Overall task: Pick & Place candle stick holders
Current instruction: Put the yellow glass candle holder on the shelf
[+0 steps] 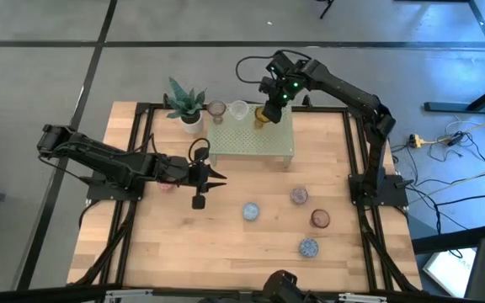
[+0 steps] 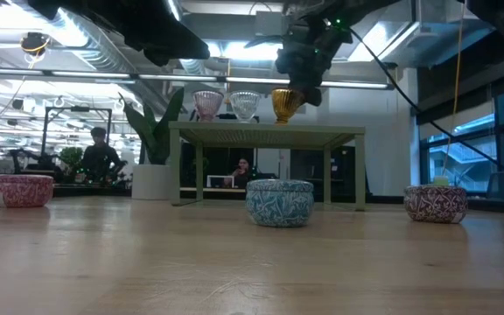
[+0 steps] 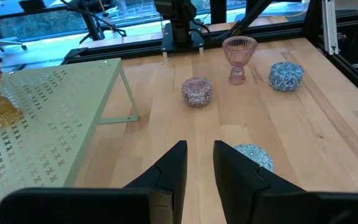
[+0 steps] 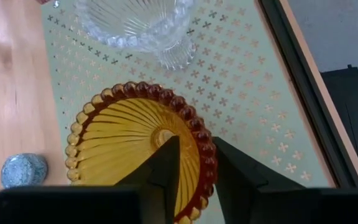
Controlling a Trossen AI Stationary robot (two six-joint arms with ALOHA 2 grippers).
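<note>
While the right gripper [image 1: 269, 108] hangs directly over the amber cup [image 1: 262, 116], that cup stands upright on the green stand [image 1: 251, 145] near the far edge of the worktop [image 1: 226, 236], last in a row with a clear cup [image 1: 239, 109] and a pinkish cup [image 1: 216, 108]. In the right wrist view the two fingers [image 4: 166, 168] straddle the beaded rim with a narrow gap; they are opening to let go of the rim. The step appears to be the release on the stand.

To do it well: part the fingers fully before lifting, rise straight up, and avoid dragging the rim sideways, since the clear cup sits just beside it.

The left gripper [image 1: 211, 176] waits raised near the stand's front-left leg, fingers narrowly apart and empty. Five cups remain on the worktop: a blue speckled cup [image 1: 251, 211], a pink speckled cup [image 1: 299, 196], a goblet-shaped cup, another blue cup and another pink cup.
</note>
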